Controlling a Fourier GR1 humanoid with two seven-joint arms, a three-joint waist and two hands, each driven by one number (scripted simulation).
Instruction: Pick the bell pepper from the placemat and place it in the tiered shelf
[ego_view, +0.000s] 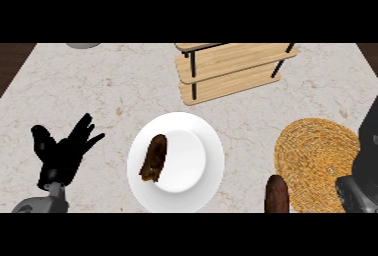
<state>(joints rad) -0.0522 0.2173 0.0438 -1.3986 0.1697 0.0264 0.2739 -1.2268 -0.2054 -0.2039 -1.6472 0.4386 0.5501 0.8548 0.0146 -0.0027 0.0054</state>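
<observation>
A round woven placemat lies on the counter at the right. At its lower left edge rests a dark reddish-brown elongated thing, apparently the bell pepper, with no hand on it. The wooden tiered shelf with black posts stands at the back centre, and nothing shows on its tiers. My left hand rests open at the left, fingers up, holding nothing. Of my right hand only a dark part shows at the right edge, over the placemat's right side and apart from the pepper.
A white plate sits in the middle of the counter, between my left hand and the placemat, with a brown oblong piece of food on it. A grey rounded object peeks in at the back left. Marble counter shows between plate and shelf.
</observation>
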